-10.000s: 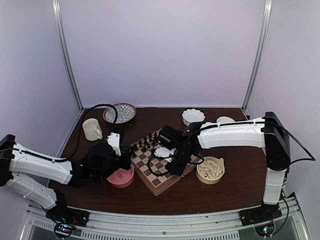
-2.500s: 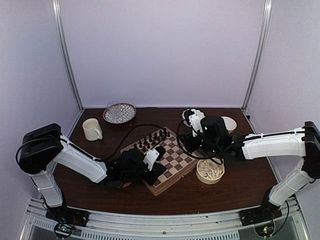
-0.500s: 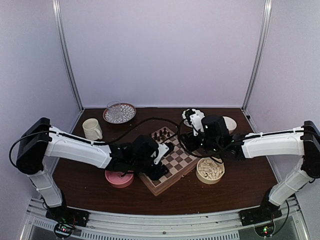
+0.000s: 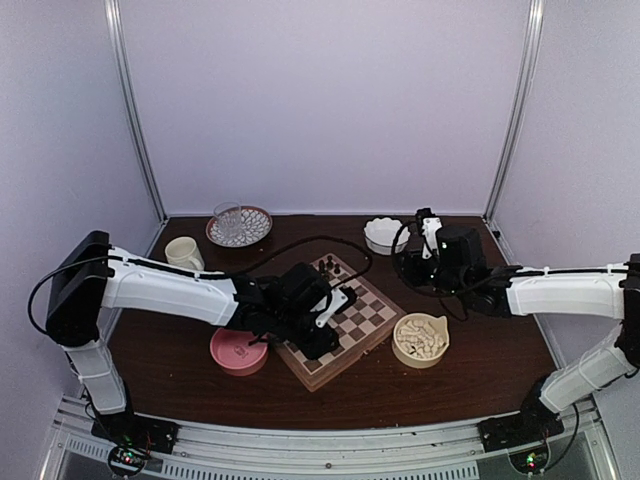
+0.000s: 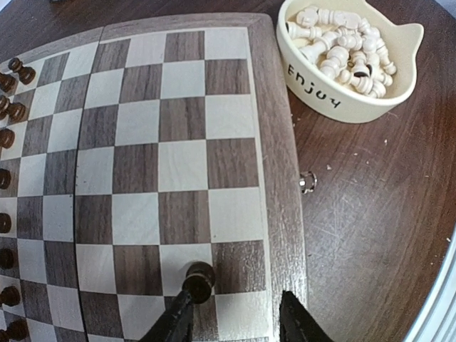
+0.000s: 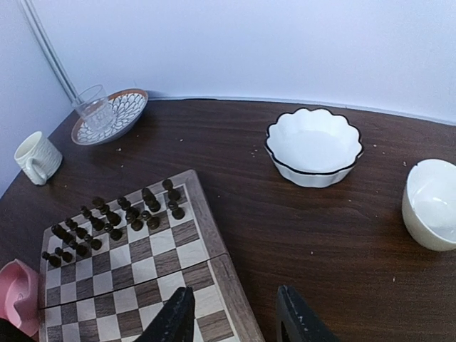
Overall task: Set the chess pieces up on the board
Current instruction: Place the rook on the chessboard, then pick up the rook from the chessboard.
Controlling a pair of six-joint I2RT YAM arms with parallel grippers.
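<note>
The board (image 4: 372, 318) lies tilted at the table's middle, with dark chess pieces (image 6: 117, 214) in two rows along its far left edge. In the left wrist view, one dark pawn (image 5: 199, 279) stands alone on the board (image 5: 178, 142) near the edge facing the cream bowl. My left gripper (image 5: 235, 324) is open over it, its left finger (image 5: 174, 320) against the pawn and its right finger well clear. Cream-white pieces (image 5: 345, 43) fill the cream bowl (image 4: 420, 340). My right gripper (image 6: 239, 320) hangs open and empty above the table to the right of the board.
A pink bowl (image 4: 238, 350) sits left of the board. A white scalloped bowl (image 6: 313, 146) and a cream cup (image 6: 431, 203) stand at the back right. At the back left are a mug (image 6: 35, 157) and a patterned plate (image 6: 107, 114) carrying a glass.
My right arm has swung right and back, away from the board toward the scalloped bowl. My left gripper stays low over the board's near part.
</note>
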